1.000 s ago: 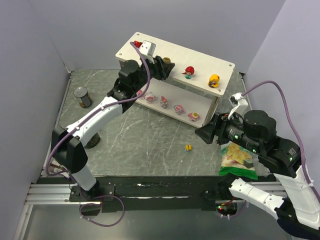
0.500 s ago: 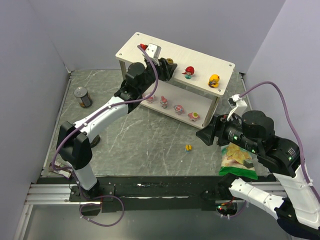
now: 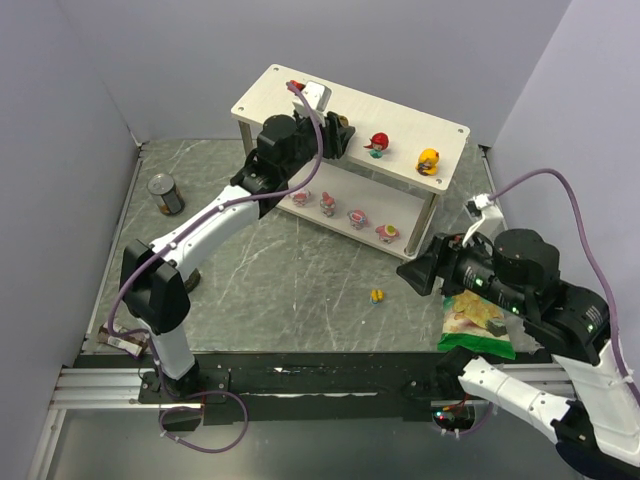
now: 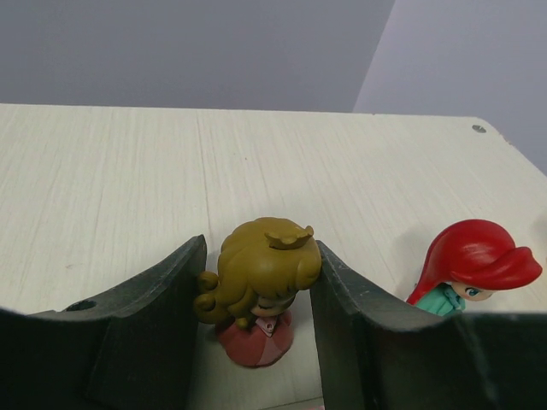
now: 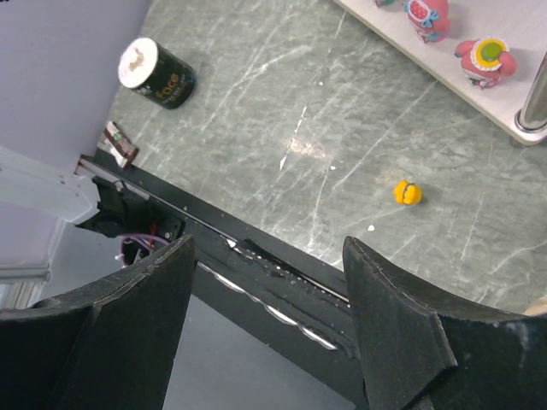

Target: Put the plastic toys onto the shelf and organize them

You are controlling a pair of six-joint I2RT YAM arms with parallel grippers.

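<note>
The shelf (image 3: 300, 95) stands at the back of the table. My left gripper (image 3: 338, 132) is over its top board (image 4: 111, 188), shut on the brown-pink toy (image 4: 261, 282), which stands upright on the board. A red-haired toy (image 4: 470, 265) stands just to its right, and an orange-yellow toy (image 3: 429, 160) stands further right. Several pink-and-white toys (image 3: 357, 216) line the lower board. A small yellow toy (image 3: 376, 295) lies on the table, also in the right wrist view (image 5: 407, 192). My right gripper (image 3: 415, 272) is open and empty, raised just right of that toy.
A dark can (image 3: 166, 194) stands at the left wall. A second can (image 3: 185, 280) sits partly under my left arm. A green chips bag (image 3: 478, 320) lies under my right arm. A black rail (image 5: 282, 273) runs along the near table edge.
My left gripper has moved right along the shelf top with the brown-pink toy. My right gripper has drifted slightly toward the near edge, still open.
</note>
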